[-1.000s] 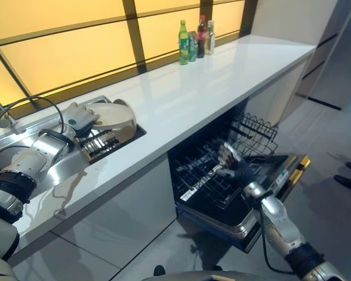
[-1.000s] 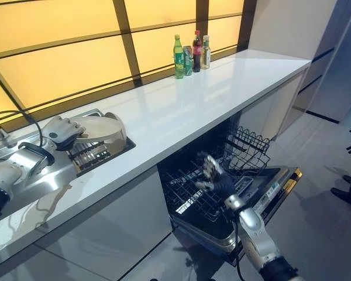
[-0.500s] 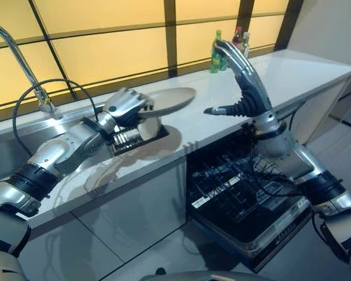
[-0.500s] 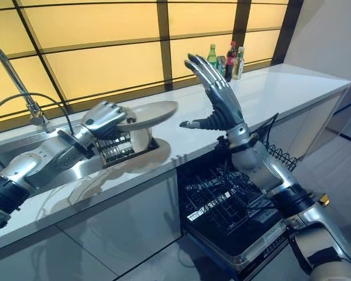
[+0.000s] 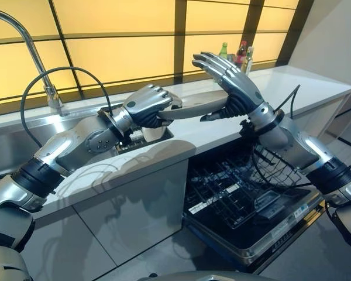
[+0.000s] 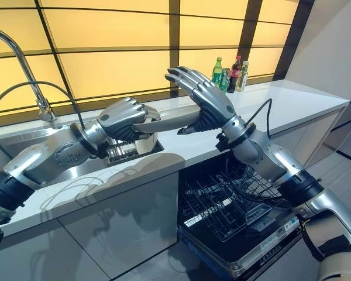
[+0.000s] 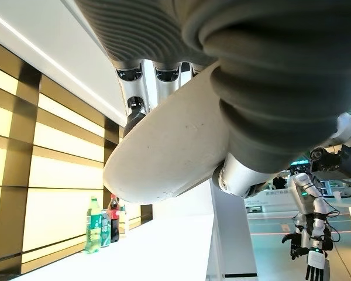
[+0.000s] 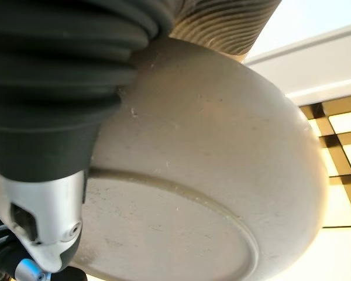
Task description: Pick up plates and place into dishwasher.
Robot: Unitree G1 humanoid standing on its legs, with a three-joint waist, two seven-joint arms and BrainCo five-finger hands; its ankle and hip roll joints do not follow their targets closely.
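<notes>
A beige plate [image 5: 193,109] hangs level above the white counter's front edge, between my two hands. My left hand [image 5: 147,105] is shut on the plate's left rim, its fingers curled over the top. My right hand [image 5: 234,88] is at the right rim with straight, spread fingers above the plate and the thumb under it. The plate's underside [image 8: 222,164] shows close up in the right wrist view, and its rim [image 7: 164,158] in the left wrist view. Below, the dishwasher stands open with its lower wire rack [image 5: 234,187] pulled out over the door.
The sink holds a dish rack with another pale dish [image 6: 143,140] in it, beside a tall faucet [image 5: 23,35]. Bottles [image 5: 240,54] stand at the counter's [image 5: 304,82] back by the window. The dishwasher door [image 5: 275,234] juts into the floor space.
The camera has shifted. My left hand carried the plate from the sink to above the counter's front. My right hand rose from the dishwasher and closed in on the plate's right rim.
</notes>
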